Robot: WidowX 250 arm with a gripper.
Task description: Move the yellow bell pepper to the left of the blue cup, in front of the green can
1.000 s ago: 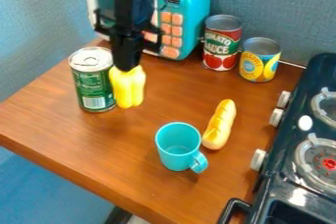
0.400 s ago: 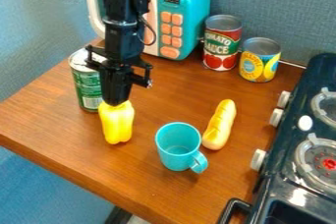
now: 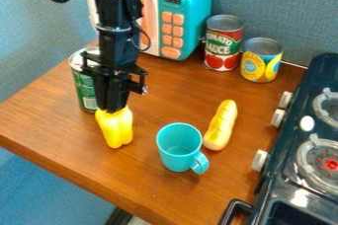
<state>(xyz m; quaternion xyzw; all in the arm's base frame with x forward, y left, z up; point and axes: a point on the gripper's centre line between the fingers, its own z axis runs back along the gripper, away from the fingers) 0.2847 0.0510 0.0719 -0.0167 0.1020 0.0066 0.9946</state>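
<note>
Pincer point(image 3: 113, 109) closed, and it's the yellow pepper point(image 3: 116, 131) that is being gripped, right at its upper end! The fingertips are brought close together over the top, with the body of the pepper left exposed below them, tilted a little, its lower end angled toward the right of the view. Whether the worktop point(image 3: 72, 142) is touched by that lower end cannot be told from this angle.

Behind, at the left, the green can point(image 3: 86, 91) is partly covered by the black arm point(image 3: 116, 26), which is seen dropping in from the top edge. Over to the right of the pepper, a turquoise mug point(image 3: 175, 162) is stood upright, mouth up, its handle pointed to the lower right. Just beside it, a bread roll point(image 3: 221, 125) is laid at a slant, its scored top turned upward.

At the back, a turquoise and white toy microwave point(image 3: 191, 9) is set against the blue-grey wall point(image 3: 277, 2), orange buttons shown on its front. To its right, two upright cans are lined up near each other: a red can point(image 3: 223, 46) first, then a shorter yellow can point(image 3: 260, 65). And along the right edge, the dark stove point(image 3: 286, 162) is fitted with pale knobs, its burners partly in view!
</note>
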